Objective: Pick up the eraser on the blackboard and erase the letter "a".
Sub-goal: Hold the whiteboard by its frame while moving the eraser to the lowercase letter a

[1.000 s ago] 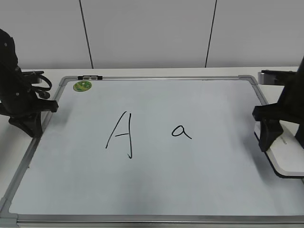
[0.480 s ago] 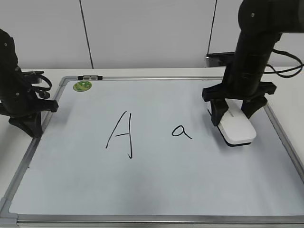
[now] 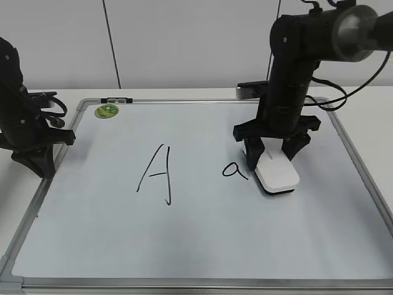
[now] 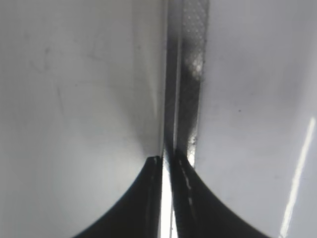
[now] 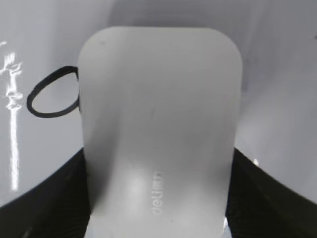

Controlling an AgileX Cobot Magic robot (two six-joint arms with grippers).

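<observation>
The blackboard (image 3: 202, 246) bears a capital "A" (image 3: 156, 174) and the letter "a" (image 3: 233, 170); the eraser (image 5: 158, 134) reads "deli".

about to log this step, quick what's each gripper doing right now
Left gripper: shut, holding nothing, at the left frame of the white dry-erase blackboard.
Right gripper: shut on the white rounded plastic eraser, beside the small black handwritten letter "a".

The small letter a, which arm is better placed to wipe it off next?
The right. Its gripper holds the eraser between its jaws, right beside the letter "a" on the blackboard. The left gripper sits shut at the board's far left frame, holding nothing.
</observation>
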